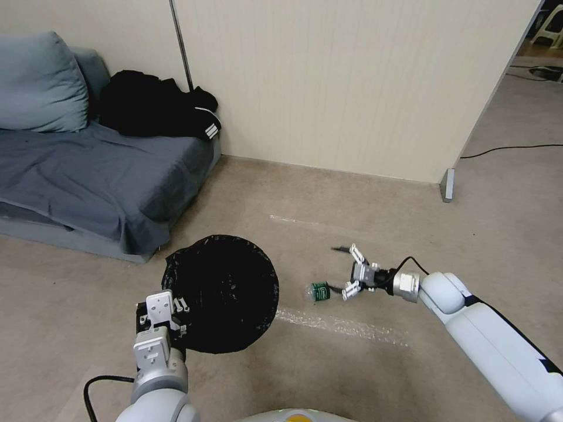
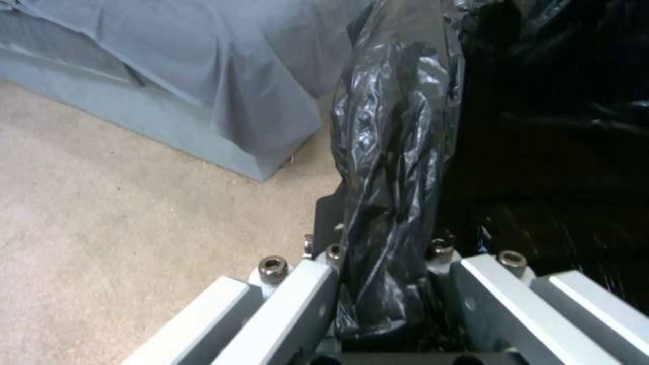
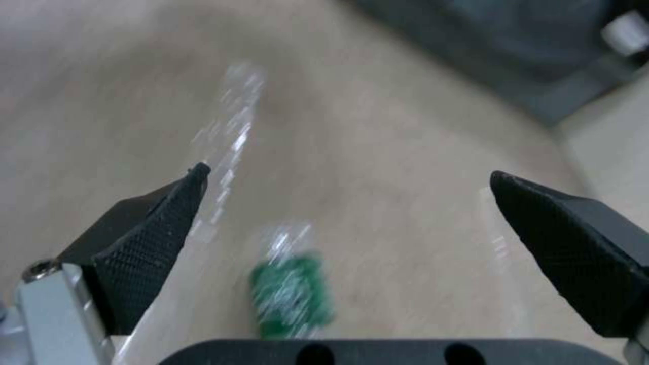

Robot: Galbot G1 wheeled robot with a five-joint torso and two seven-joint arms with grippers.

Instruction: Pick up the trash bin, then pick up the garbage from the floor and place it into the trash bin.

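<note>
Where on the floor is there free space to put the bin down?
Bare floor lies between the wall and the bottle, and more in front of the sofa. It is also mostly clear where the right gripper hangs open by the bottle, beside the bin that the left gripper holds.

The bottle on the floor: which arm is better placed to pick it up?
The right. The right gripper is open and close beside the bottle, while the left gripper is shut on the trash bin rim.
</note>
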